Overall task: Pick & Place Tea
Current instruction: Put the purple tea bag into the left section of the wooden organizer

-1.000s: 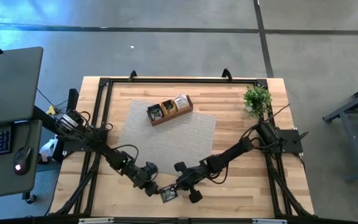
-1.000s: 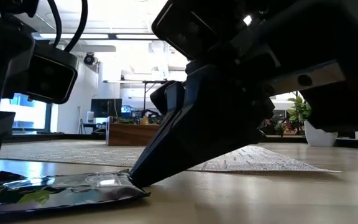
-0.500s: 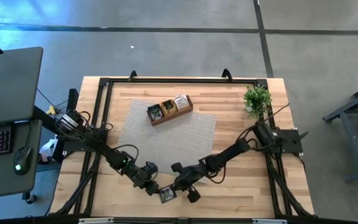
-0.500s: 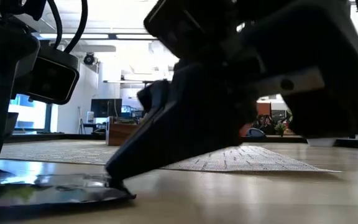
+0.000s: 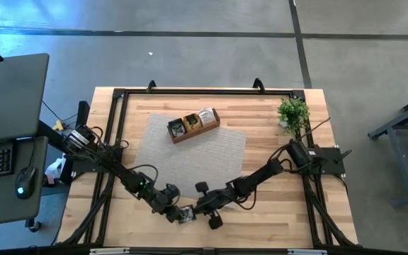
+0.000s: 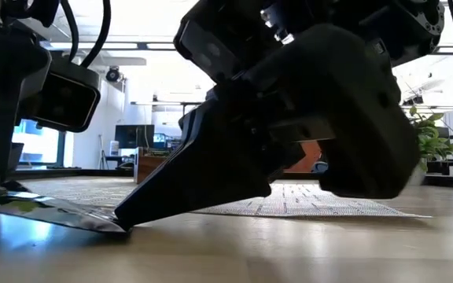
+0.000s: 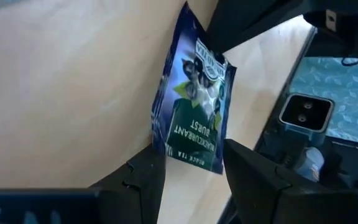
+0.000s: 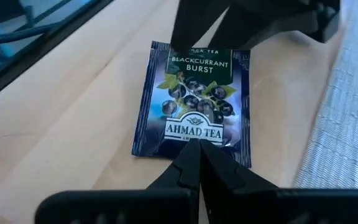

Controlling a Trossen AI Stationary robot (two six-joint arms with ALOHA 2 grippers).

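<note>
Reading "AHMAD TEA" and "BLACKCURRANT BURST", dark sachet [image 8: 192,106] on the table [image 5: 275,219], right gripper [image 8: 199,151] shut, tips at its edge, left gripper [image 7: 191,163] spread, apparently straddling the opposite edge.

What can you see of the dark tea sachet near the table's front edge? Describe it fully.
The tea sachet is a flat, glossy dark-blue square packet printed with berries, leaves and "Blackcurrant Burst, Ahmad Tea". It lies on the bare wooden table, off the mat, one edge tilted up. The right end effector, shut, presses its tips against one edge; the left end effector's open fingers straddle the opposite edge.
</note>
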